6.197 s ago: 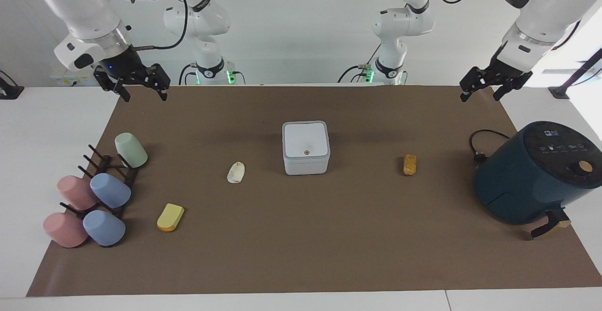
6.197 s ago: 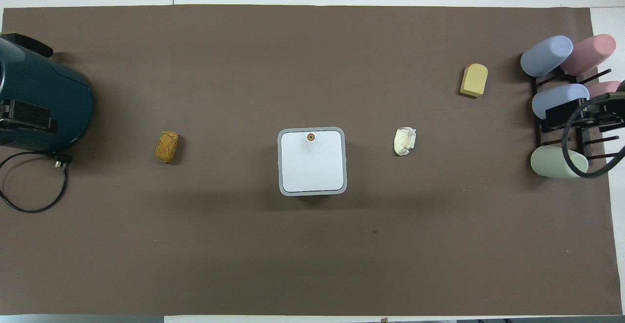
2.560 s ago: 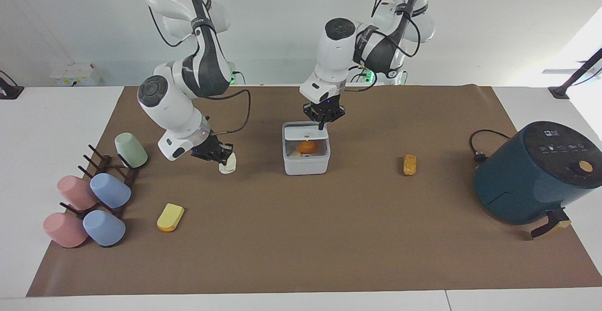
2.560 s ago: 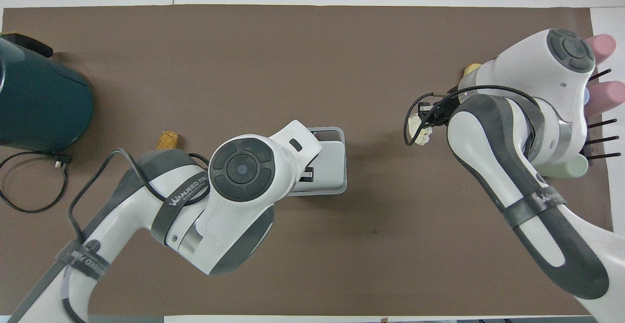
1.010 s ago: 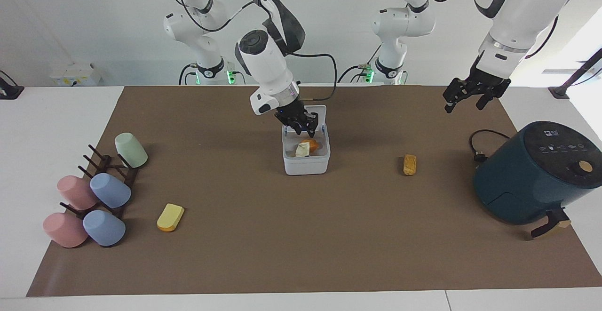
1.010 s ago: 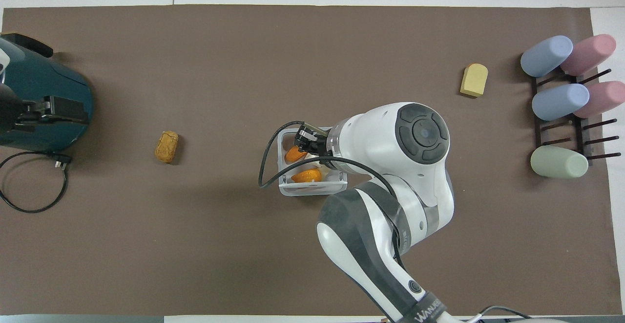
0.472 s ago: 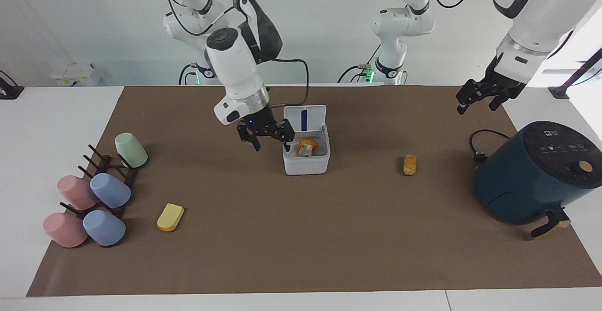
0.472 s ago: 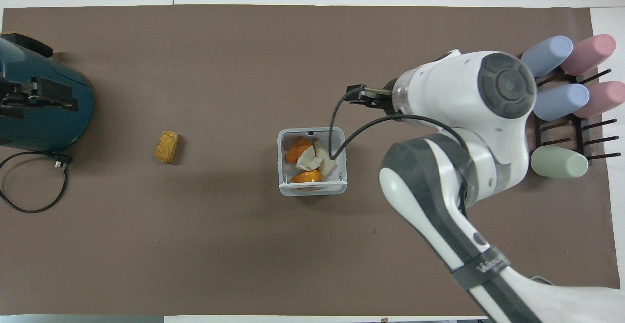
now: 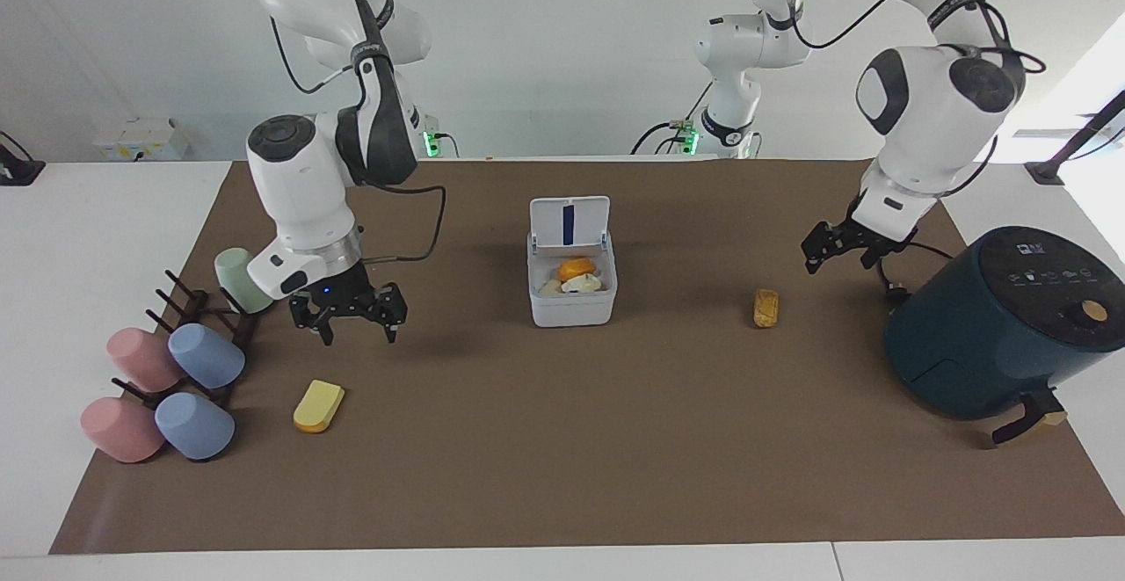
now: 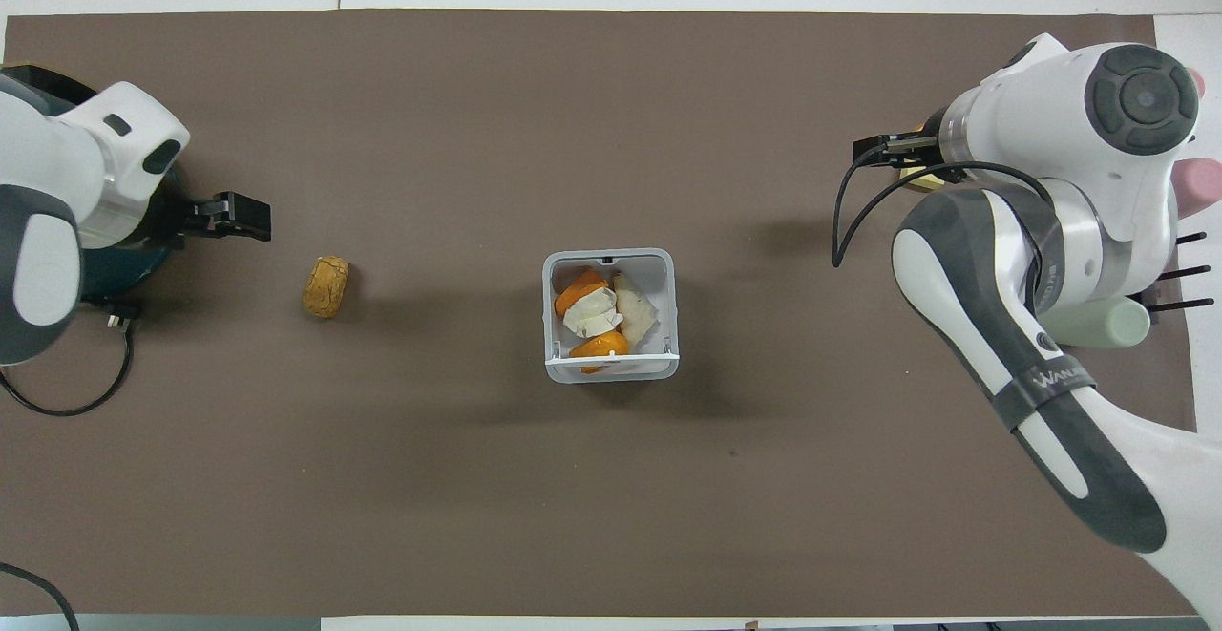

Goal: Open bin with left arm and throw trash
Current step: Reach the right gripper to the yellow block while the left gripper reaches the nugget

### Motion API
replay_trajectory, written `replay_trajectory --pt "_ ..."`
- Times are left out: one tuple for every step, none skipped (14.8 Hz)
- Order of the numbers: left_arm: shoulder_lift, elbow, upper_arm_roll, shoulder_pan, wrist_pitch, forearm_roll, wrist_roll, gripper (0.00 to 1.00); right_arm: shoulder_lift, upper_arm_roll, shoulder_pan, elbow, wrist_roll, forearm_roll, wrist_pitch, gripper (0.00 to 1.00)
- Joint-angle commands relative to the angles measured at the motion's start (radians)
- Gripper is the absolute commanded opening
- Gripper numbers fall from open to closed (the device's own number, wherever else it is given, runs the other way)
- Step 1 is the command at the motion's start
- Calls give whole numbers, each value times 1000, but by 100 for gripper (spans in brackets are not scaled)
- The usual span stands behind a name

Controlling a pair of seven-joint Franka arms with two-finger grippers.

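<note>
The white bin [image 9: 571,307] stands mid-mat with its lid [image 9: 569,222] flipped up, blue stripe showing. The off-white lump [image 9: 582,283] lies inside it on orange pieces; it also shows in the overhead view [image 10: 592,311]. The yellow wedge [image 9: 318,406] lies on the mat toward the right arm's end. My right gripper [image 9: 356,324] is open and empty, well above the mat near the wedge. The golden-brown chunk [image 9: 765,308] lies toward the left arm's end. My left gripper [image 9: 839,251] is open and empty, in the air beside that chunk [image 10: 326,286].
The dark teal air fryer [image 9: 1002,326] with its black cord [image 9: 892,278] stands at the left arm's end. A dark rack with several pastel cups [image 9: 206,355] stands at the right arm's end, close to the right gripper.
The right gripper has left the open bin and moved to the cups' end, close to the yellow wedge. The left gripper has come down toward the golden-brown chunk.
</note>
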Motion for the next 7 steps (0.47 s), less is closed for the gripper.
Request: replay_trajectory --pt "20 -103 9 -36 129 9 -5 100 130 18 -75 121 -25 -40 4 100" --pt "40 -120 9 -45 157 9 -3 100 150 16 -81 132 -41 -41 16 100" --pt "45 -165 9 -56 186 9 3 100 168 16 -87 132 -42 -41 34 100" --pt "42 -210 9 -74 229 9 7 100 178 16 -96 132 -44 -40 60 100" --pt "40 -244 9 -76 278 11 9 100 190 16 -110 132 -44 -40 73 100" --pt "45 -268 9 -76 321 11 10 100 207 16 -113 132 -44 -40 76 100" --pt "54 -282 9 -79 352 11 10 100 222 16 -113 132 -41 -29 97 100"
